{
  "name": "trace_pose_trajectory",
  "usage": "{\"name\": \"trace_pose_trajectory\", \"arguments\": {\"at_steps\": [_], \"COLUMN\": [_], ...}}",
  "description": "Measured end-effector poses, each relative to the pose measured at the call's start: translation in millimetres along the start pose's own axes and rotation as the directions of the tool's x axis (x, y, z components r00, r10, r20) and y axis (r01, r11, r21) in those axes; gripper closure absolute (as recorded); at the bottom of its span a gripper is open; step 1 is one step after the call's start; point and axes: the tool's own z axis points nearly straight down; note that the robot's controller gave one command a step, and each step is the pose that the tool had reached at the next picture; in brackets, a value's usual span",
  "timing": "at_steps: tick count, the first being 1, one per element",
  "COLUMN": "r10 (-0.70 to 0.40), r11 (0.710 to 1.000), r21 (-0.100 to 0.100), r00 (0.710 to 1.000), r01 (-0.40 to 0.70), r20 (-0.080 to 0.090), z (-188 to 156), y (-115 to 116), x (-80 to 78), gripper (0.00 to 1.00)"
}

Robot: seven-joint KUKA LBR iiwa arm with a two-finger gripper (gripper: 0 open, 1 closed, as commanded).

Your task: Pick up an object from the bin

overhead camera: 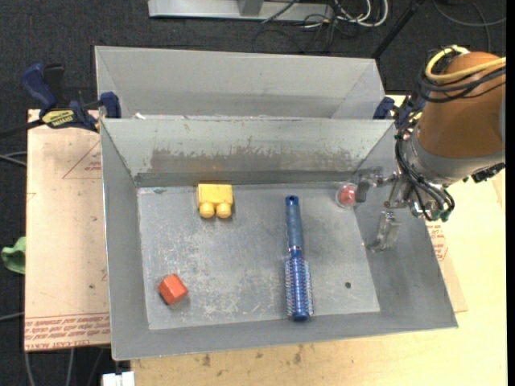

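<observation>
Blue hairbrush (296,256) spans nearly the whole depth of the bin floor, centre-right, bristle head toward the front edge and handle pointing at the back wall. Red cube (172,289) sits front-left, well apart from the brush. Yellow block (215,200) w/ two rounded knobs is back-left, close under the back wall. Small reddish round thing (347,195) sits back-right, about where the floor meets the right slope of the grey bin (241,147). Pincer (384,233) hangs over that right sloping wall, under the orange-covered arm (463,119) reaching in from the right. The reddish round thing is the nearest item to it, just up and left, apart from it. Can't tell whether the pincer is apart or together.
</observation>
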Motion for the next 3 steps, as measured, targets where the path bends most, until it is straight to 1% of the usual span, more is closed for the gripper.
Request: {"name": "trace_pose_trajectory", "arguments": {"at_steps": [1,2,3], "r10": [-0.365,-0.692,-0.836], "r11": [0.931,0.722,0.548], "r21": [0.005,0.007,0.006], "r00": [0.931,0.722,0.548], "r01": [0.365,0.692,0.836], "r20": [0.02,0.009,0.006], "z": [137.8,109.2,110.3], "y": [73.6,107.4,154.8], "x": [-56.0,-55.0,-48.7], "gripper": [0.0,0.0,0.0]}}
